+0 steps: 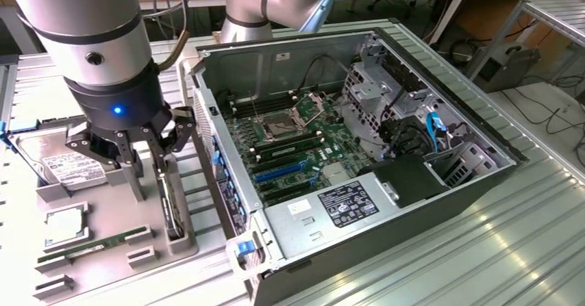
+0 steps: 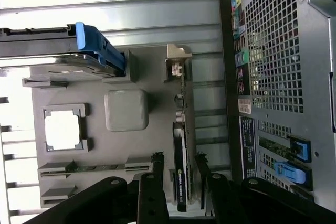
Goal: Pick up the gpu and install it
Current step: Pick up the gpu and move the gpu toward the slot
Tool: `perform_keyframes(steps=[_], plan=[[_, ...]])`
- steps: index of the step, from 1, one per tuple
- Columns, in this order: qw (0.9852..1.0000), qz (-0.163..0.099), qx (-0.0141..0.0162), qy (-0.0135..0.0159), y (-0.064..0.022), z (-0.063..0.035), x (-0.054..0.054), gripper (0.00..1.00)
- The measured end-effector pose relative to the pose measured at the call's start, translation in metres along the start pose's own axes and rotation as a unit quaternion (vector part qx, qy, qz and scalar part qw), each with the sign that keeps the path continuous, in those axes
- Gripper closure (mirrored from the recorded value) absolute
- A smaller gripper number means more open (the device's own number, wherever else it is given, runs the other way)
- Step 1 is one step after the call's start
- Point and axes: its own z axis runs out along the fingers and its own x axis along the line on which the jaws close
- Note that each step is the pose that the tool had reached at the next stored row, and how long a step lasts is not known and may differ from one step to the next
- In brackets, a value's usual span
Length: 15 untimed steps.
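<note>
The gpu [image 1: 170,207] is a thin dark card standing on edge in a slot of the grey holder block [image 1: 108,203], at the exterior view's left beside the open computer case [image 1: 384,142]. My gripper [image 1: 149,157] hangs just over the card's upper end. In the wrist view the gpu [image 2: 180,140] runs edge-on between my gripper's [image 2: 179,158] two black fingers [image 2: 157,162], with a gap on each side. The jaws stand open and straddle the card without gripping it. Its silver end bracket [image 2: 178,64] lies at the far end.
The holder block also carries a hard drive [image 1: 68,166], a square processor chip [image 1: 66,225] and a green memory stick [image 1: 101,243]. Inside the case lies the motherboard with blue expansion slots [image 1: 279,172]. The case's rear grille [image 2: 283,77] stands close beside the holder.
</note>
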Motion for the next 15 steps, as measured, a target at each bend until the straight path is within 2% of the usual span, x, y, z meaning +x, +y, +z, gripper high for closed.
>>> perform_keyframes(steps=[15], plan=[[1.0,0.0,-0.0001,-0.0004,-0.0008,0.0289,-0.003,0.64]])
